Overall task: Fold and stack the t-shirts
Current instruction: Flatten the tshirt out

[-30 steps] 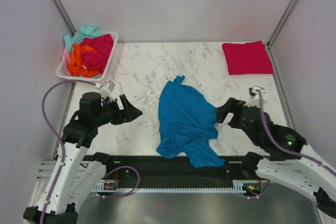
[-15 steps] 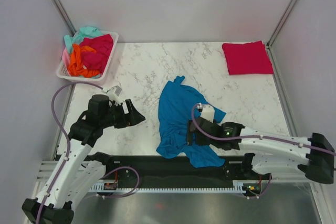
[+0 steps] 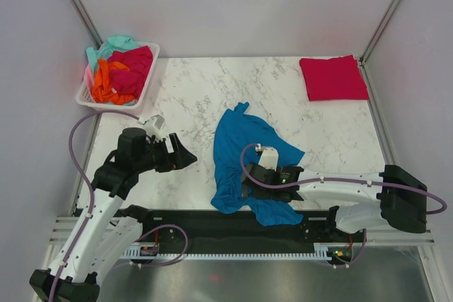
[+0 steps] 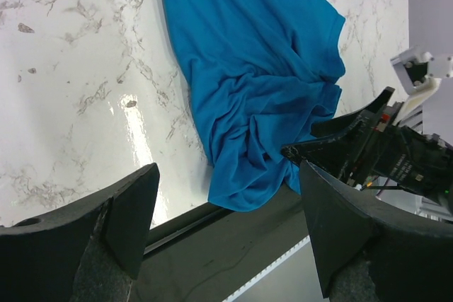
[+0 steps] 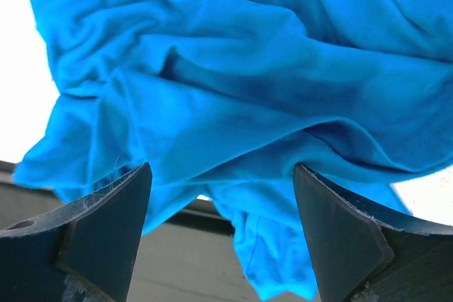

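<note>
Near the front edge of the tabletop (image 3: 184, 90), the teal-blue t-shirt (image 3: 244, 157) lies crumpled in the middle, and the right fingers (image 5: 92, 238) are spread wide over its rumpled near folds, gripping nothing. Just left of it the left fingers (image 4: 354, 231) gape wide too, empty. A folded crimson t-shirt (image 3: 333, 78) sits far right, and more t-shirts (image 3: 124, 72) fill the white basket (image 3: 83, 95) far left.

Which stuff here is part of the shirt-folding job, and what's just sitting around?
Job: blue shirt, folded red shirt, pile of loose shirts.
Just there: white basket holding that pile, marble table.
</note>
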Motion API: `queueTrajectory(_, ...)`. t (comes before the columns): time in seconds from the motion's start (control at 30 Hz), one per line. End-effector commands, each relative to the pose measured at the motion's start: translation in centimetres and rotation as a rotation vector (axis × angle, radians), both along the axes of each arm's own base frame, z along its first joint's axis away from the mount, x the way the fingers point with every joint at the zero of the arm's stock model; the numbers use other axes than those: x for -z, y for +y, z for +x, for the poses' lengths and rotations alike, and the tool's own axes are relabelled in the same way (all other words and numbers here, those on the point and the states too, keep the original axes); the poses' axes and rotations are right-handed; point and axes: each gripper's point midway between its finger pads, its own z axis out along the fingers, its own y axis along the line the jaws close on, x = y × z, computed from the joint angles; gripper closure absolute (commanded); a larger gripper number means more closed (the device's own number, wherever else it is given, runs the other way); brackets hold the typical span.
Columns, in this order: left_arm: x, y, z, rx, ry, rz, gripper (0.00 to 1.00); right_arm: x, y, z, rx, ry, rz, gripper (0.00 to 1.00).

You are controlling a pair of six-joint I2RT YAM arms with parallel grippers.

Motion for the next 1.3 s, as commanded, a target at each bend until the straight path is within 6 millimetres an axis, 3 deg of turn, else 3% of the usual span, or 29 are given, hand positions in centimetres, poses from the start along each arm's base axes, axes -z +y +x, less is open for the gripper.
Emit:
queueTrajectory(0.0, -1.0, -0.7, 0.0, 0.054, -0.066, -0.023, 0.13, -0.3, 1.3, 0.7, 0.036, -0.01, 0.028, 0.11)
queueTrajectory(0.2, -1.3, -0.7, -0.2, 0.057, -0.08, -0.03, 0.13, -0.9, 1.6, 1.5, 0.048, -0.056, 0.044, 0.13)
queueTrajectory(0.43, -1.2, -0.8, -0.2, 0.064, -0.08, -0.034, 0.13, -4.0, 2.6, 2.4, 0.048, -0.111, 0.121, 0.14)
queueTrajectory(0.73, -1.4, -0.7, -0.2, 0.06, -0.087, -0.035, 0.13, -1.2, 3.4, 1.5, 0.017, -0.036, 0.09, 0.16)
queueTrajectory(0.9, -1.4, -0.8, -0.2, 0.061, -0.087, -0.035, 0.13, -1.6, 3.3, 1.4, 0.008, -0.048, 0.104, 0.19)
queueTrajectory(1.07, -1.4, -0.8, -0.2, 0.059, -0.089, -0.036, 0.13, -2.0, 5.1, 0.2, -0.068, -0.058, 0.089, 0.22)
queueTrajectory(1.27, -1.5, -0.7, -0.2, 0.058, -0.095, -0.037, 0.13, -0.7, 6.1, -0.9, -0.095, -0.052, 0.032, 0.26)
